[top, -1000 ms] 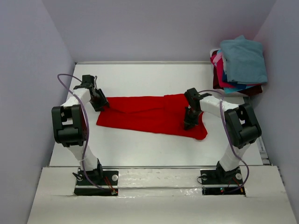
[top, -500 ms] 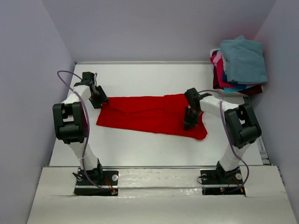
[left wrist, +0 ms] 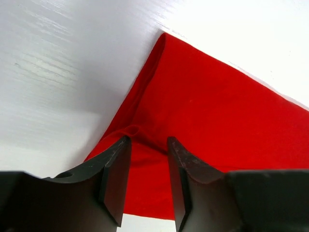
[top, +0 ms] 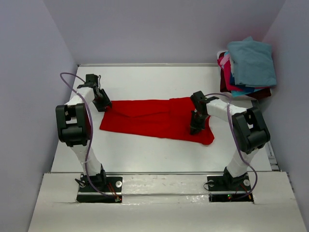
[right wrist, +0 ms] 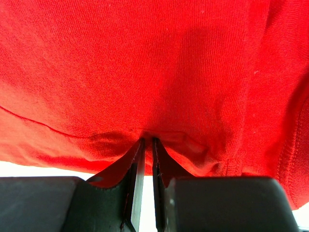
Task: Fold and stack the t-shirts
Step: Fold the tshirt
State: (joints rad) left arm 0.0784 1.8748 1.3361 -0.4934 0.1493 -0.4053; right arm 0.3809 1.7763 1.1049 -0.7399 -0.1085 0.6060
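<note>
Looking along my left gripper (left wrist: pixel 148 141), I see its two fingers standing partly apart, with nothing squeezed between them. A small bump of the red shirt (top: pixel 154 118) sits just in front of the tips, close to the left finger. The shirt's corner points away ahead of this gripper. One edge runs from that corner back toward the left finger. Left of that edge is bare white table (top: pixel 145 79), so there is room on that side.

My right gripper (right wrist: pixel 146 141) has its fingers almost together, and they pinch a little fold of the red shirt. The cloth wrinkles around the tips. Red cloth fills everything ahead of this gripper. The shirt's near edge runs just behind the tips, and a bit of white table shows past it. A stitched hem runs down on the gripper's right.

From above, the red shirt lies spread out between my two grippers. The left one is at its far left corner and the right one is near its right end. The pile of shirts (top: pixel 248 65) sits far beyond the right gripper, well apart from the red shirt. Bare table lies ahead of both grippers and behind them.
</note>
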